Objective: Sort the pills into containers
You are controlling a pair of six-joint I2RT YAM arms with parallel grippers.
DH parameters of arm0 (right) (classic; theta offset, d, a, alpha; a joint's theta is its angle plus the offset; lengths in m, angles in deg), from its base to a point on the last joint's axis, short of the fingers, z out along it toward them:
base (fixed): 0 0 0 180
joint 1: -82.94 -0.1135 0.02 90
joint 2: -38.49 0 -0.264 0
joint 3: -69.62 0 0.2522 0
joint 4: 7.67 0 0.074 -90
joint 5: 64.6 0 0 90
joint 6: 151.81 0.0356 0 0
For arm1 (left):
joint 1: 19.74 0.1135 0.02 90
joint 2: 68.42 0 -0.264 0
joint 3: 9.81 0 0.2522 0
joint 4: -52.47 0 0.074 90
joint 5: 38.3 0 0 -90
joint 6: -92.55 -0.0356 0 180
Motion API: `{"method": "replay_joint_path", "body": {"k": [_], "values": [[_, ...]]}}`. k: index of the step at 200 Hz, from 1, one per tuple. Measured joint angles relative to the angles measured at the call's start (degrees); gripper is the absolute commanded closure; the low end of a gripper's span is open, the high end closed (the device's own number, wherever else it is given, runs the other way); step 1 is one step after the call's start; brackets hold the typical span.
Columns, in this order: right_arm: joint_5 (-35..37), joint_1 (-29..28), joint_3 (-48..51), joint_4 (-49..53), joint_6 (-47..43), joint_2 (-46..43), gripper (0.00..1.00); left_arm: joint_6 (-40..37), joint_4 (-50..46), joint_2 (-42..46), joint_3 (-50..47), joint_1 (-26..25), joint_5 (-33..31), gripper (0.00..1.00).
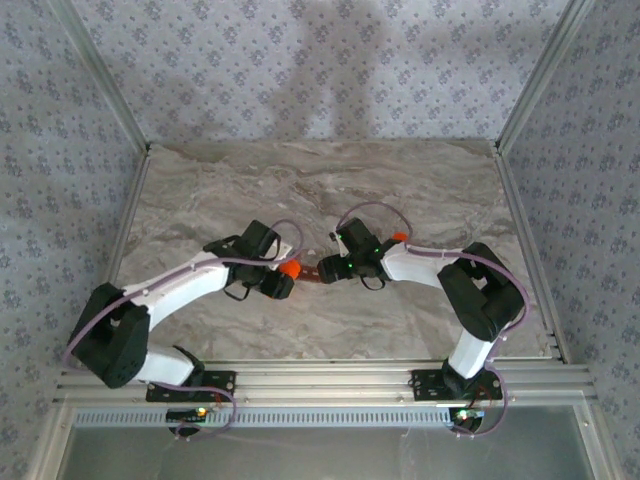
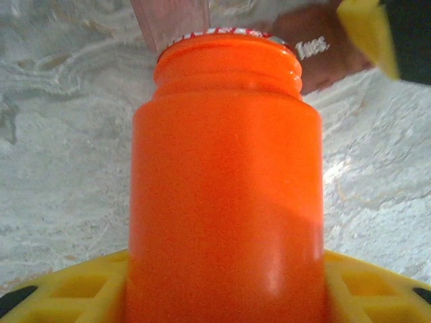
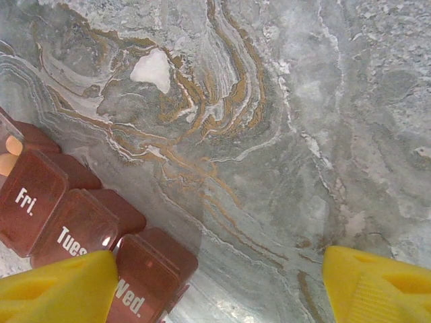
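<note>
**At tabletop centre: sorting started, most of it left**

Both arms meet mid-tabletop.

- The bottle is orange and its cap is off. The left pincer is clenched round its body, with the mouth aimed at the containers just beyond. Can't tell if anything is left inside.
- The containers are a dark red strip sitting flat between the two pincers.
- The right pincer is released, jaws wide. One finger is over the Wed. end of the strip; the other is well clear, over bare marble. It grips nothing.
- The Fri., Tues. and Wed. lids look shut. The plastic is too dark to read what's inside.
- The end cell past Fri. is open, with two pale orange pills in it, at the frame edge.

My read: one cell has been fed and three are closed with contents unknown. What's left is opening the remaining lids and dosing from the bottle.
</note>
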Motion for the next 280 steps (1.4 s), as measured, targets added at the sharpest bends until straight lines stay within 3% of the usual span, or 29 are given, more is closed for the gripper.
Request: {"method": "replay_joint_path", "body": {"k": [104, 165, 226, 280], "values": [[0.02, 0.2, -1.6, 4.44, 1.49, -0.57, 0.15, 0.81, 19.76, 15.58, -11.96, 0.0, -2.21, 1.0], [-0.92, 2.62, -5.05, 8.31, 3.78, -7.15, 0.15, 0.7, 31.63, 19.26, -12.9, 0.0, -6.56, 1.0], [-2.54, 12.87, -10.45, 15.45, 4.7, -9.46, 0.16, -1.79, 44.22, 20.44, -12.28, 0.0, -10.08, 1.0], [1.03, 22.99, -20.92, 24.41, 4.9, -2.6, 0.17, -4.9, 53.44, 19.67, -6.69, -0.04, -4.94, 1.0]]}}
